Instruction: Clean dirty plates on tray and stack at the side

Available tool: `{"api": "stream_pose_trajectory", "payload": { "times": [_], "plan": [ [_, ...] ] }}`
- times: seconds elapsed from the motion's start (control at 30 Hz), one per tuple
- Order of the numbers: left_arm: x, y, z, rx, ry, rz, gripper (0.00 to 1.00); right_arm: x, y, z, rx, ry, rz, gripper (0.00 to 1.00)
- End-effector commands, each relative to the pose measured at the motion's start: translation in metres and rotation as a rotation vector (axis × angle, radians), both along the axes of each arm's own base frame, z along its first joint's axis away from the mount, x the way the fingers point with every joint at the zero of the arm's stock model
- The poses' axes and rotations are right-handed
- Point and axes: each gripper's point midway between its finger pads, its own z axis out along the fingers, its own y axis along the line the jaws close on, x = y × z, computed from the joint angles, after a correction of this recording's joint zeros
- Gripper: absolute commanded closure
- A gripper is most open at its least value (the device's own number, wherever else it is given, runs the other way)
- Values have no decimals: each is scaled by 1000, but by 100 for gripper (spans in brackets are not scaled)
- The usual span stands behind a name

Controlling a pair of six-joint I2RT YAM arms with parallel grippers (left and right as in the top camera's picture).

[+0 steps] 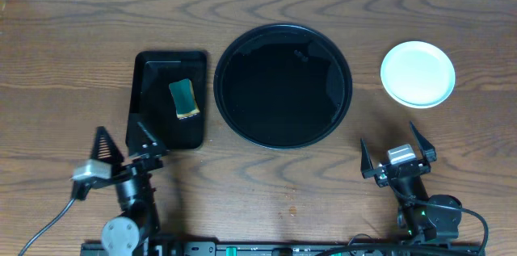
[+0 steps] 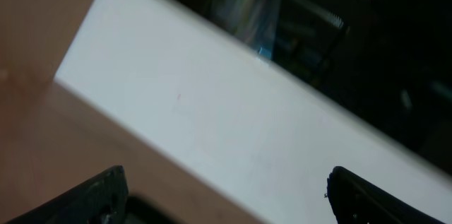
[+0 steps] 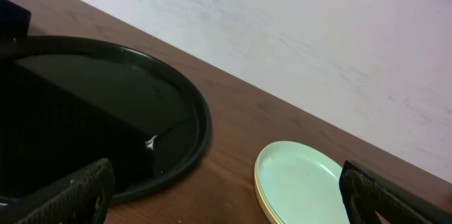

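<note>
One sponge tray point(image 1: 153, 86) beside round tray point(image 1: 283, 86)

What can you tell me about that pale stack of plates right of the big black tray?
The stack of small round plates sits flat on the brown wooden table, apart from the large round glossy black tray. The top plate is pale mint, shallow, smooth and looks clean; a pale yellow rim shows beneath it. Nothing else touches it.

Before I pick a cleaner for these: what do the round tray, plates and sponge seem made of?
Round tray: probably plastic or lacquer, glossy black; it mirrors its surroundings. Plates: likely plastic or melamine, smooth, soft sheen, pale mint over a yellow one. Sponge: looks like foam, matte green with a yellowish edge.
</note>
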Motion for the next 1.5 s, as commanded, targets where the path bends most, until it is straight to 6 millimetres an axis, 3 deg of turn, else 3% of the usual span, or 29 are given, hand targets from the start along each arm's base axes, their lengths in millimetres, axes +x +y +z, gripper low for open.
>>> {"api": "stream_pose_trajectory", "payload": {
  "times": [0.0,0.43,1.47],
  "plan": [
    [6,-6,-17,-10,27,-41,10,0,-3,-1,16,8,-14,1],
    [12,-15,-115,176,442,-65,10,0,-3,-1,16,8,-14,1],
    [13,-15,-120,176,465,-67,10,0,-3,-1,16,8,-14,1]
  ]
}}
